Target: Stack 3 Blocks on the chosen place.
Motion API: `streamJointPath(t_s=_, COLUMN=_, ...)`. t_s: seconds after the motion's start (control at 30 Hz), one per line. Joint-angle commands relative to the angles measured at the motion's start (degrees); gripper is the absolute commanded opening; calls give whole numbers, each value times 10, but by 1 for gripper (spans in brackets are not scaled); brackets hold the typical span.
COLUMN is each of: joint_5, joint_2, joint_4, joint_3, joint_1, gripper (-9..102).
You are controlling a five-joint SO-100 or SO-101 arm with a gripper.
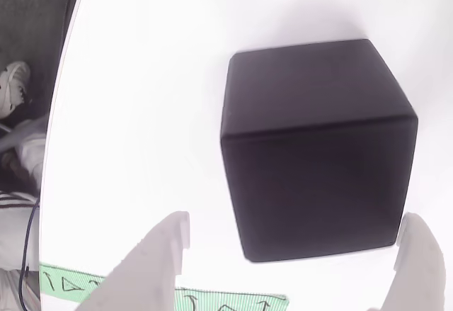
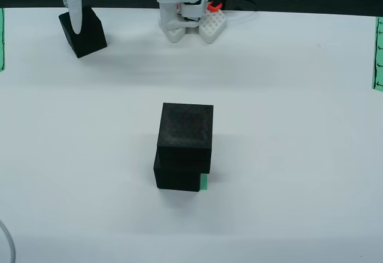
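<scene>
On the white table (image 2: 287,155), your gripper (image 1: 290,254) straddles the third block (image 1: 318,148), fingers open; a skewed squeeze could twist it.

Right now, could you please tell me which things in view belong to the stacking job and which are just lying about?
Job:
- loose block, with the gripper open around it
- two stacked blocks
- striped patch peeking out under the stack

Lying about:
- green strip with black marks, in the gripper view
- green strip at the right edge, overhead view
- cable, bottom left
</scene>
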Motion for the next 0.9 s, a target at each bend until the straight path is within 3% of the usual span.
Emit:
streamJointPath(t_s=0.0, joint_5=-4, joint_2=-4, joint_4=-37, joint_3=22, joint_1=-14, gripper=36)
streamJointPath(t_s=0.17, joint_5=0, joint_2=-6, joint_4=-58, joint_3=62, joint_1=-40, gripper=35)
streamJointPath(t_s=0.43, joint_5=29, joint_2=-2, joint_4=-29, joint_3=69, joint_1=-54, gripper=19)
streamJointPath(t_s=0.63, joint_5=223, joint_2=1, joint_4=7, joint_3=24, joint_1=-127, gripper=15)
streamJointPath(t_s=0.87, joint_5=418, joint_2=28, joint_4=130, joint_3=-73, joint_1=-279, gripper=14)
